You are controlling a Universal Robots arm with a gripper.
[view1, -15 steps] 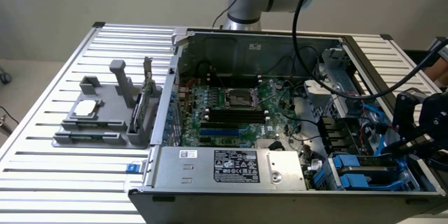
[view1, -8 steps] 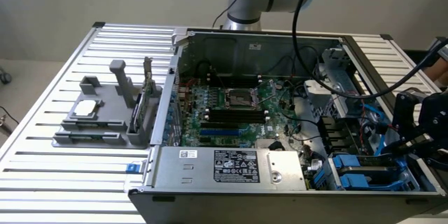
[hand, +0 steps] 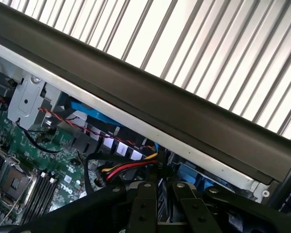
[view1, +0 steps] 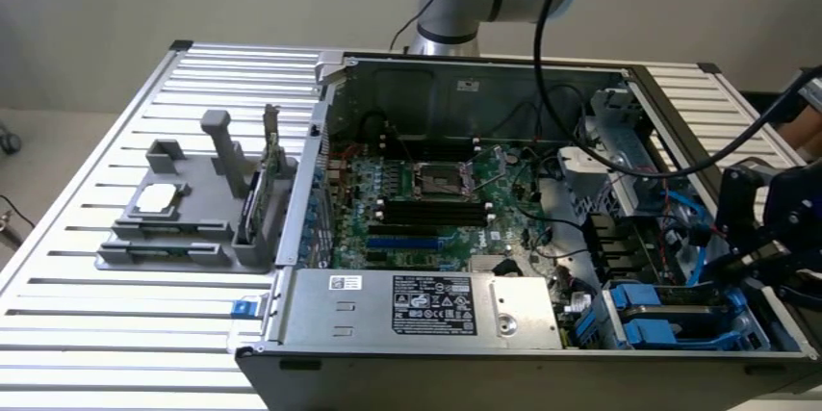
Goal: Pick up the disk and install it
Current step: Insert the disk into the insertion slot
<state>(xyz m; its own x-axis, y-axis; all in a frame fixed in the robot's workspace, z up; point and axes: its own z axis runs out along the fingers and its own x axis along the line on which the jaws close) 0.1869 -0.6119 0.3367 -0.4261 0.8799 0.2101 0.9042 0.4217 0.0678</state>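
**1. Layout.** At the exterior view's left, the ribbed metal table (view1: 77, 324) carries a grey fixture (view1: 192, 243) with a small square chip (view1: 157, 197) seated on it. The chip is not the task item. The open computer case (view1: 514, 372) occupies the centre and exposes the motherboard (view1: 424, 214).

**2. Markings.** The power-supply box (view1: 514, 320) lies along the near wall of the case. It bears a dark printed label (view1: 434, 305) whose text cannot be read. In the wrist view, white lettering (hand: 67, 187) on the motherboard appears to read DELL.

**3. Task item.** The disk (view1: 655, 332) sits in the drive bay, in the corner of the case at the exterior view's lower right. It is recognisable by its blue carrier. Its own label is not legible.

**4. Handling.** Treat the disk as rigid, dense for its size and sensitive to shock. Its metal faces are probably slippery. The blue carrier rails look like the soundest place to grip, clear of the label face and the connector edge.

**5. End effector.** The end effector (view1: 756, 262) hangs at the exterior view's right, just beside the drive bay. In the wrist view its fingers (hand: 145, 206) stand narrow, close together, near a red, yellow and black cable bundle (hand: 128, 167). They do not clamp the disk.
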